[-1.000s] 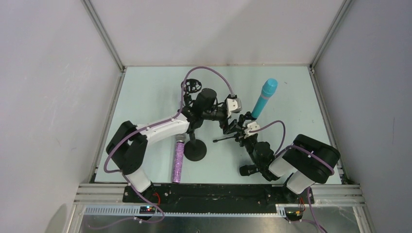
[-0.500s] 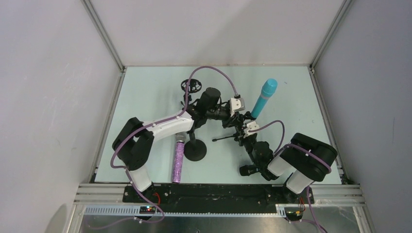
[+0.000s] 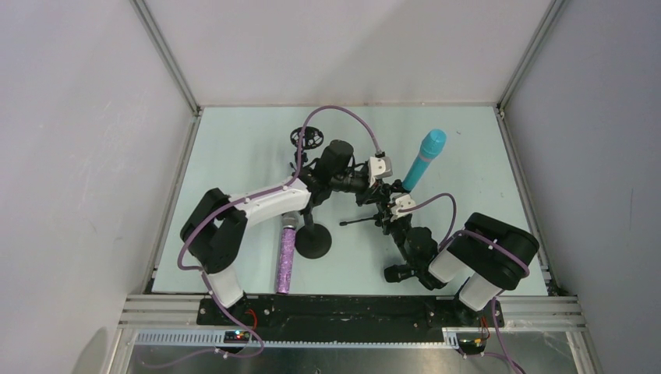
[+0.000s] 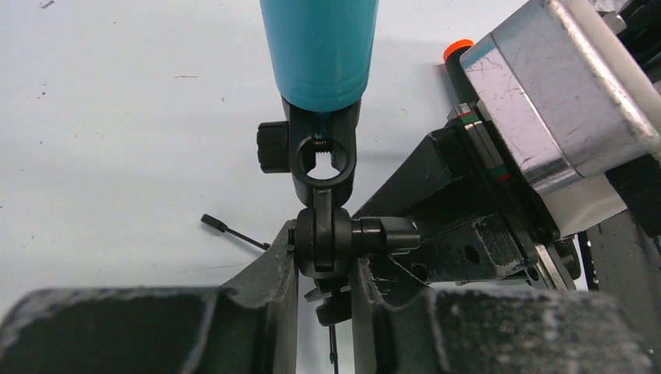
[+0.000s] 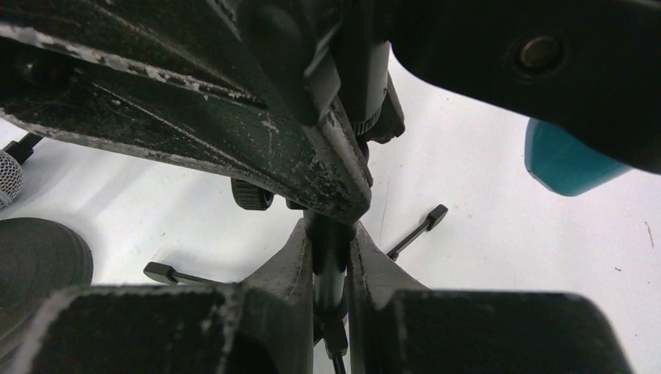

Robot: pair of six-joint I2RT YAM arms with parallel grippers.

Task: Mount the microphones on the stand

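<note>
On pale table (image 3: pixel 234 156), cyan microphone (image 3: pixel 423 161) points mostly to the back; left end effector (image 4: pixel 323 269), right end effector (image 5: pixel 330 265) pinch stand (image 4: pixel 321 160).

Left pincer (image 4: pixel 323 263) and right pincer (image 5: pixel 331 269) both clamped tight, close together

Black-white arms (image 3: pixel 257 204), purple cables (image 3: pixel 343 114), scuffed fingers (image 4: pixel 261 308)

Cyan microphone (image 4: pixel 319 47) is smooth plastic, stand joint (image 4: pixel 323 234) matt black plastic.
</note>
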